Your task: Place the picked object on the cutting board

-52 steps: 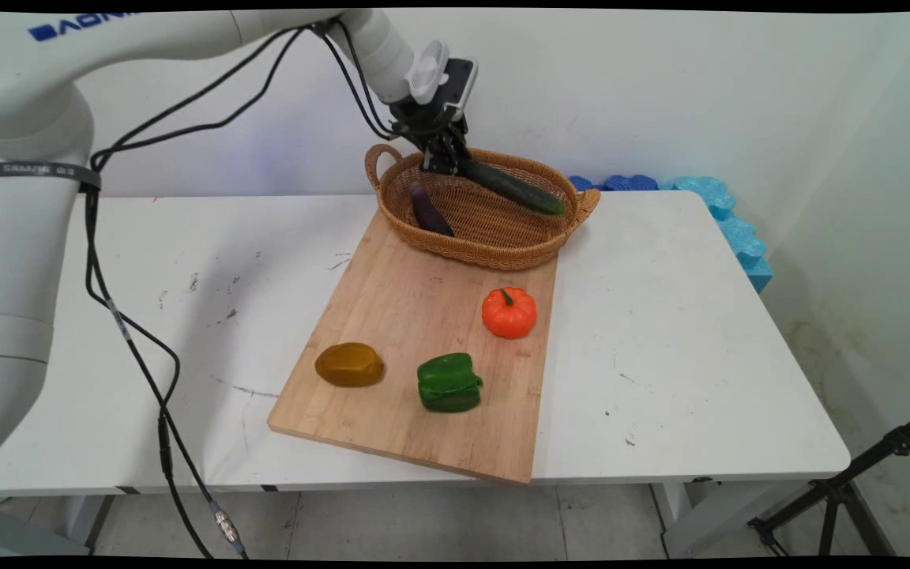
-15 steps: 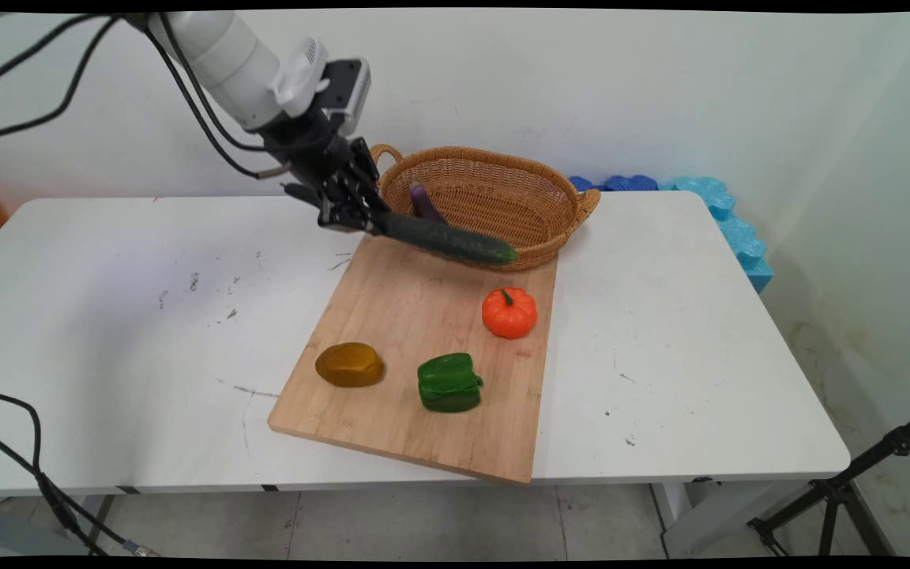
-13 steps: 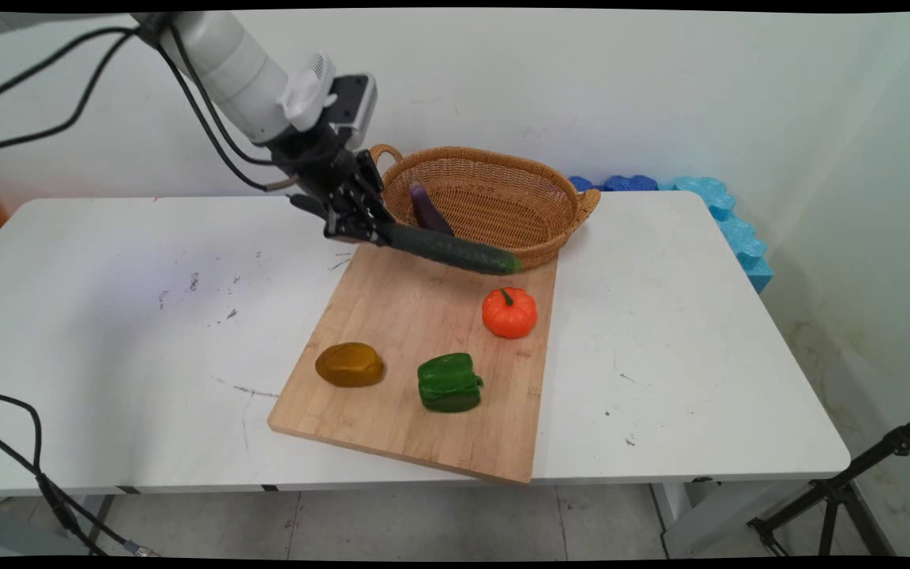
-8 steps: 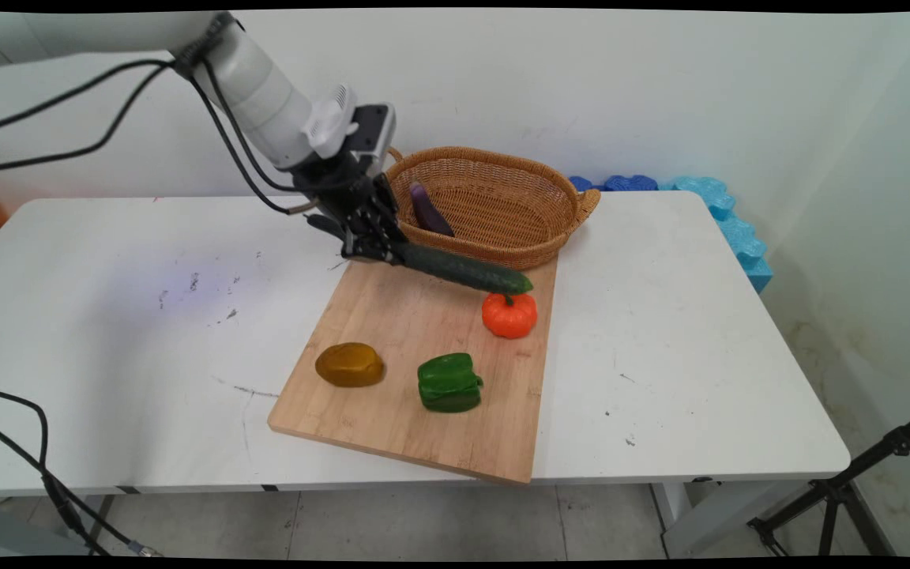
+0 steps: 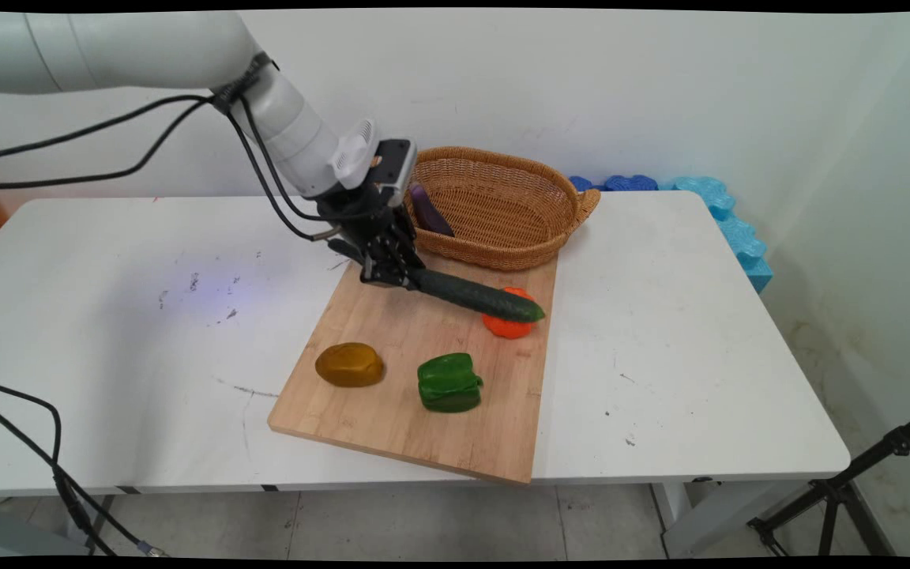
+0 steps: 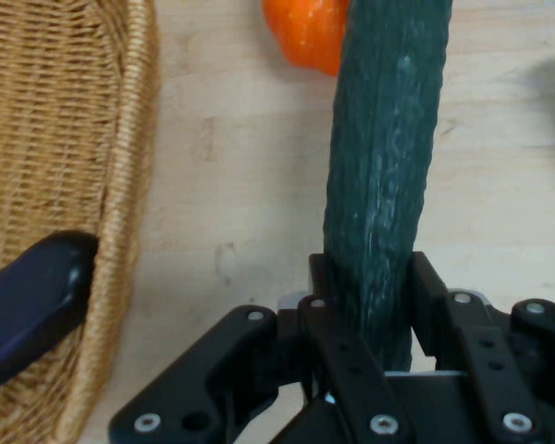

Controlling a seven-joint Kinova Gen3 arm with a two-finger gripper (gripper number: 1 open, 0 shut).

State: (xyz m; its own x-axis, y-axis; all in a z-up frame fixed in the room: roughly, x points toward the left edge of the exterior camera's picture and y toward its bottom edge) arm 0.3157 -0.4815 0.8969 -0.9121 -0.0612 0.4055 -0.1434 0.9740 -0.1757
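The tool [image 5: 396, 276] was clamped on one end of the cucumber [image 5: 477, 296], which projected over the cutting board [image 5: 392, 411], its free tip crossing before the pumpkin [image 5: 507, 325], just clear of the basket [image 5: 502, 213] holding the eggplant [image 5: 428, 213].

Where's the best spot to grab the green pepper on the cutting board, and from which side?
The green pepper sits squat and blocky near the wooden board's front edge. Probably best taken from straight above, fingers closing across its narrower front-to-back width around the middle. The potato to its left lies apart, so there looks to be room.
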